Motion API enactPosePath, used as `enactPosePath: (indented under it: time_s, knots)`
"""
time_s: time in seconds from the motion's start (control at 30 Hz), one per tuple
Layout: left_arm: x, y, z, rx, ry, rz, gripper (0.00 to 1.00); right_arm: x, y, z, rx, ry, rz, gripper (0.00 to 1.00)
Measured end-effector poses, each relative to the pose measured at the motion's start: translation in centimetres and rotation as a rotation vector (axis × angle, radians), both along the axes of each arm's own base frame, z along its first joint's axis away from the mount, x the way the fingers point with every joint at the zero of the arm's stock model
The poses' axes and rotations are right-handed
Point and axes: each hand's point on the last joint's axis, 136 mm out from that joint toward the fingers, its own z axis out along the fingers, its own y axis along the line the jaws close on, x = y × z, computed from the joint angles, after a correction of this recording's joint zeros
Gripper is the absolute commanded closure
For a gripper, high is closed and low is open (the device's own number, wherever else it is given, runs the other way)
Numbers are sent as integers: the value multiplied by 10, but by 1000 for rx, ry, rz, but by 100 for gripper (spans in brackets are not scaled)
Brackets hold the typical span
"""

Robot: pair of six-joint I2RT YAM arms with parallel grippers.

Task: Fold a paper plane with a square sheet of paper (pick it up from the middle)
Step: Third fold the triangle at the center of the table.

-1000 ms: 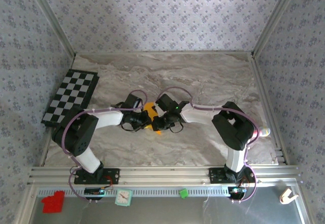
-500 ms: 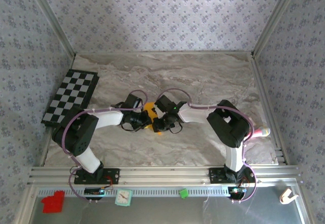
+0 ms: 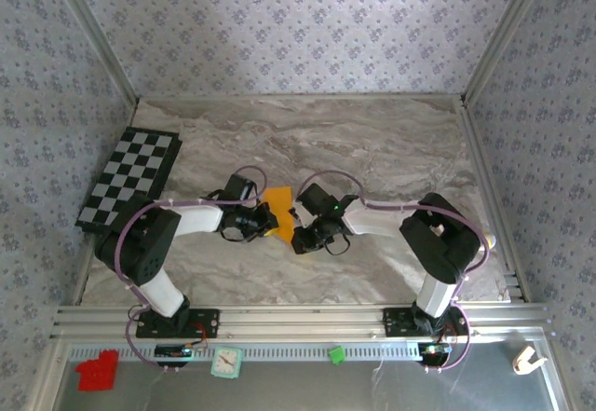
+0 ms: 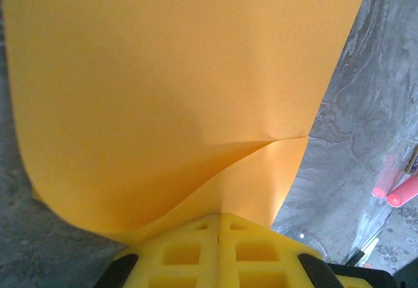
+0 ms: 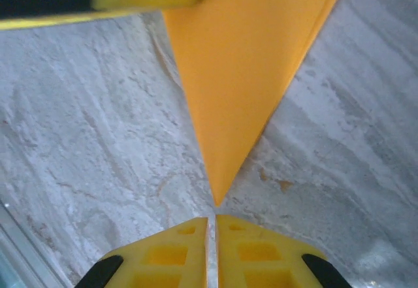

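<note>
The square sheet of paper is orange and rises off the marble table between my two grippers. My left gripper is shut on the sheet's near edge, and the paper curls up and away from its yellow fingers, with one crease running to the right edge. In the top view the left gripper sits at the sheet's lower left. My right gripper is shut with only a hairline slit between its fingers. A pointed corner of the paper ends just ahead of its fingertips, apart from them. In the top view the right gripper is right of the sheet.
A black-and-white checkered mat lies at the left wall. A pink object rests at the right edge of the table. On the front rail sit a red block, a small clock and a green block.
My right gripper has drawn back to the right and toward the near edge, off the paper. More of the orange sheet now shows between the arms. The left gripper keeps its hold.
</note>
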Motion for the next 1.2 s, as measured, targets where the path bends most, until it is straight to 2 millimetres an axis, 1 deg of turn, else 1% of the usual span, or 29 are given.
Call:
enactPosePath:
  time_s: [0.07,0.17,0.23,0.37,0.5,0.6,0.8,1.03,1.2]
  knots:
    - [0,0,0,0,0,0,99,3,3,8,15,-19,2,88]
    - [0,0,0,0,-1,0,99,14,13,20,41,-54,-2,89]
    - [0,0,0,0,0,0,99,23,20,23,46,-73,-8,89]
    - [0,0,0,-1,-1,-1,99,35,27,13,24,-83,-19,90]
    - [0,0,1,-1,-7,-6,98,34,25,-2,-9,-62,-21,90]
    - [1,-1,1,0,-13,-12,96,34,23,-10,-24,-51,-21,90]
    - [4,3,4,35,-39,-22,94,37,24,-10,-35,-56,-27,90]
    - [19,10,10,104,-109,-23,94,38,24,-11,-62,-44,-29,90]
    - [23,14,6,129,-118,-18,94,38,23,-12,-72,-36,-33,90]
